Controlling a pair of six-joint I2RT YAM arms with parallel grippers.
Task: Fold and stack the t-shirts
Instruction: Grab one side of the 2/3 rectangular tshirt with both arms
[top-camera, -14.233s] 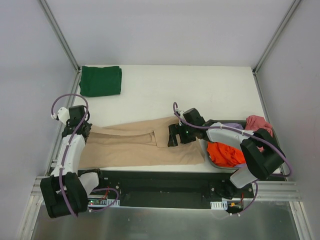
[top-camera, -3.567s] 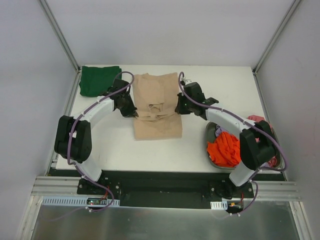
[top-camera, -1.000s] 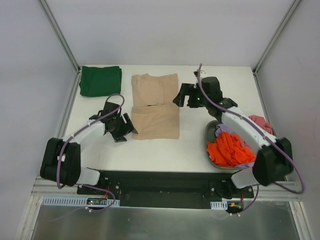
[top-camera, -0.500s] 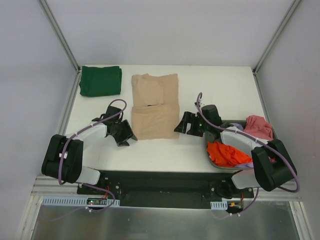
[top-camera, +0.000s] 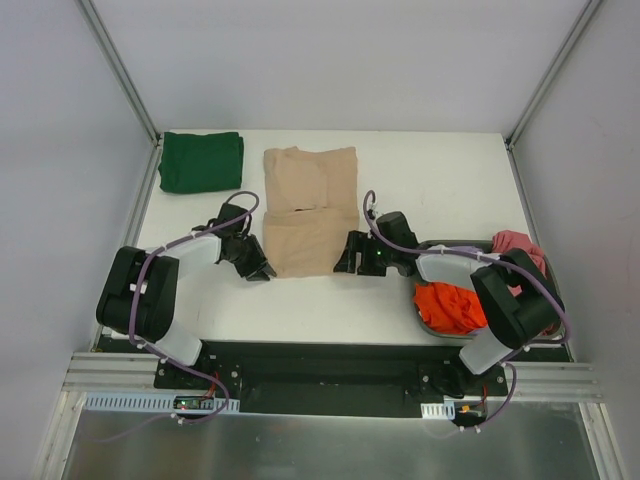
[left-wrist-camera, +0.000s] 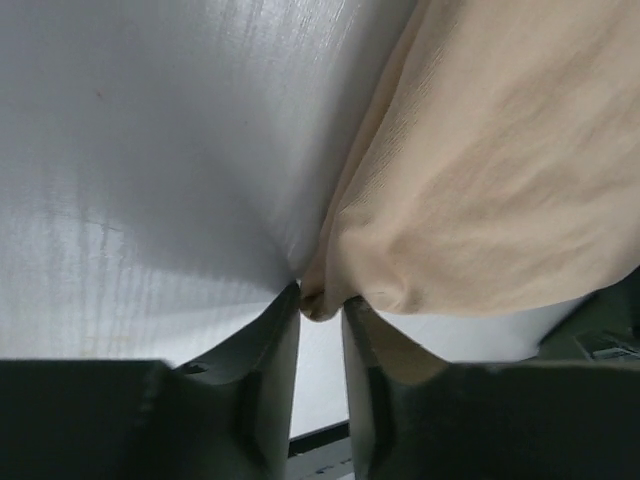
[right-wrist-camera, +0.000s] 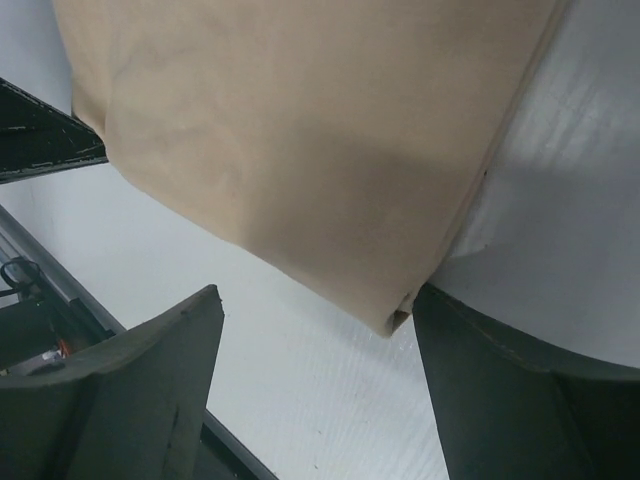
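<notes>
The beige t-shirt lies folded flat in the middle of the table. My left gripper is at its near-left corner, and in the left wrist view the jaws pinch that beige corner between their tips. My right gripper is at the near-right corner, and in the right wrist view it is wide open with the cloth corner beside its right finger. The dark green t-shirt lies folded at the far left. The orange-red t-shirt and the pink one are in the tub. I cannot make out the lilac one.
The grey oval tub stands at the near right, mostly under my right arm. Metal frame posts rise at the table's far corners. The black front rail runs along the near edge.
My right gripper has shifted only a little and is at the shirt's near-right corner. My left gripper has slid in to the near-left corner and closed on it. The shirt has not moved.
</notes>
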